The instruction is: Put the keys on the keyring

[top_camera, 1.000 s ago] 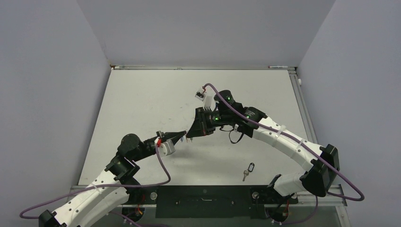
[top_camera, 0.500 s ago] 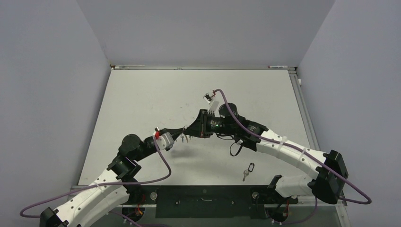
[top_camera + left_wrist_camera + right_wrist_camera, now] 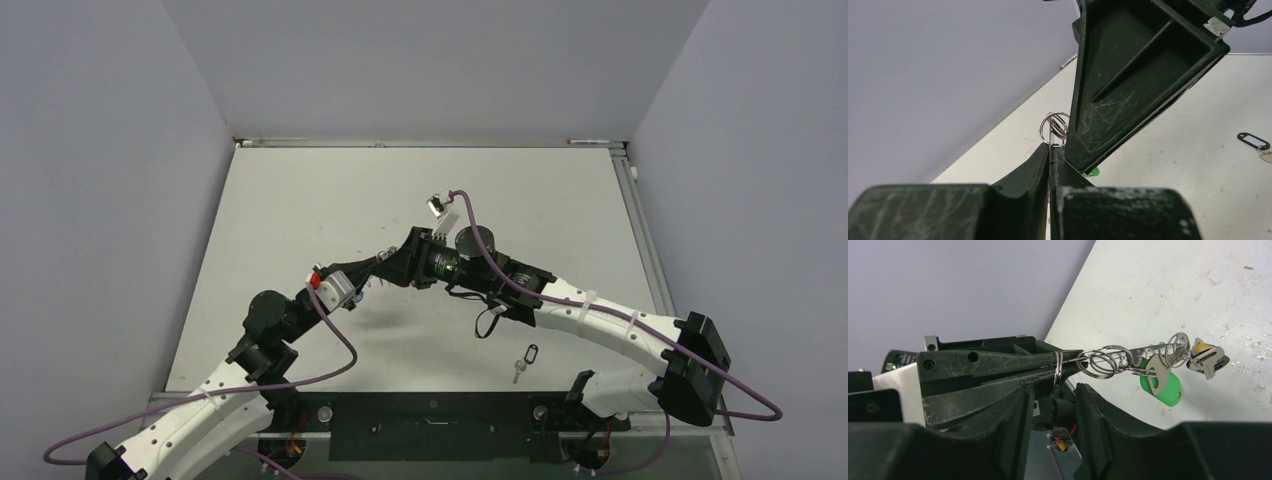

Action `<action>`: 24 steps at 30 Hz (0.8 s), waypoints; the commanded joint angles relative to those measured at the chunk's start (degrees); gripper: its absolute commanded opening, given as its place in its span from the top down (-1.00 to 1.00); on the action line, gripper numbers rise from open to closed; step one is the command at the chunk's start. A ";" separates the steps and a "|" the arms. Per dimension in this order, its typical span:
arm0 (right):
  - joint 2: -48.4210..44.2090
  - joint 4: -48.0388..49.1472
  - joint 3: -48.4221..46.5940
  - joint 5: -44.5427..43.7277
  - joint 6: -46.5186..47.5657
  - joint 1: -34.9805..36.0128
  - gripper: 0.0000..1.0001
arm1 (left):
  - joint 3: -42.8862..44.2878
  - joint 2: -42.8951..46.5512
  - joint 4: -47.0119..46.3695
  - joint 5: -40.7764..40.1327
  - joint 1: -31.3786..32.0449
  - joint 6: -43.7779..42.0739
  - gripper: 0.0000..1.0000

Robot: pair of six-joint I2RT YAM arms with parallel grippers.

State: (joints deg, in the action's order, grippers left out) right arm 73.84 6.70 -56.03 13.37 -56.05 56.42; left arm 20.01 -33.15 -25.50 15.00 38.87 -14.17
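2 grippers meet above the middle of the table (image 3: pixel 300 200). The left gripper (image 3: pixel 1050 150) has its fingers pressed together on the keyring (image 3: pixel 1104 361), holding it out in the air, probably so the wire stays steady and within reach. A green-headed key (image 3: pixel 1162 382) and a yellow-and-blue key (image 3: pixel 1205 357) hang from it. The right gripper (image 3: pixel 1053 392) has its fingers apart, straddling the left gripper's tip with nothing pinched, seemingly ready to work the ring. 1 black-tagged key (image 3: pixel 523 362) lies on the table well apart from them, not yet threaded.
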 commanded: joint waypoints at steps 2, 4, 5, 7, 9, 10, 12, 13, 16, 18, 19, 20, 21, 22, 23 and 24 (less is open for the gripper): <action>-0.10 -1.33 -5.15 4.18 4.66 0.23 0.03 | 1.64 1.92 -6.31 7.59 2.08 -0.02 1.00; -1.76 -5.44 -6.29 8.47 7.99 -1.31 -0.13 | 1.86 1.94 -5.53 7.62 2.06 -0.59 1.00; -2.56 -9.10 -7.22 10.45 9.92 -2.19 -0.16 | 1.94 1.82 -5.37 7.63 2.00 -0.75 1.00; -3.88 -15.77 -9.90 14.07 15.03 -4.18 -0.18 | 2.11 1.69 -5.12 8.12 2.00 -1.00 1.00; -4.71 -23.47 -13.80 15.66 21.09 -5.96 -0.18 | 2.22 1.62 -4.81 8.92 1.91 -1.39 1.00; -5.21 -27.40 -15.74 15.67 23.52 -6.82 -0.16 | 2.23 1.54 -4.62 9.31 1.91 -1.57 1.00; -5.95 -30.48 -19.25 16.61 26.73 -8.82 -0.13 | 2.39 1.36 -4.34 10.27 1.82 -1.88 1.00; -5.96 -31.68 -20.88 17.96 27.96 -9.58 -0.11 | 2.40 1.21 -4.23 11.18 1.87 -2.03 1.00; -3.96 -37.20 -26.32 19.83 31.52 -10.65 -0.11 | 2.49 0.90 -3.92 13.55 1.91 -2.26 1.00; -1.81 -40.84 -29.15 19.38 33.12 -10.87 -0.07 | 2.56 0.90 -3.49 13.99 1.97 -2.51 1.00; -0.99 -41.93 -29.84 19.49 33.48 -10.94 -0.03 | 2.58 0.89 -3.18 14.02 1.99 -2.71 1.00; -0.14 -42.36 -29.95 19.80 33.59 -10.91 0.00 | 2.58 0.96 -2.97 14.08 2.00 -2.89 1.00; 0.19 -42.46 -29.80 20.72 33.81 -10.91 0.03 | 2.58 0.97 -2.83 14.27 1.97 -3.02 1.00; 0.94 -42.66 -29.52 21.73 34.00 -10.90 0.04 | 2.58 1.03 -2.74 14.54 2.00 -3.13 1.00; 1.65 -43.01 -29.35 22.88 34.19 -10.90 0.07 | 2.58 0.92 -2.68 14.98 2.00 -3.18 1.00; 2.39 -43.46 -29.32 24.07 34.59 -10.90 0.09 | 2.65 0.82 -2.69 15.57 2.00 -3.29 1.00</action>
State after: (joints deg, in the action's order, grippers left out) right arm 72.38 -31.42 -85.17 32.88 -24.77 45.63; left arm 19.97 -32.60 -25.45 27.53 40.58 -15.97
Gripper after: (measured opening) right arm 0.473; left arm 0.003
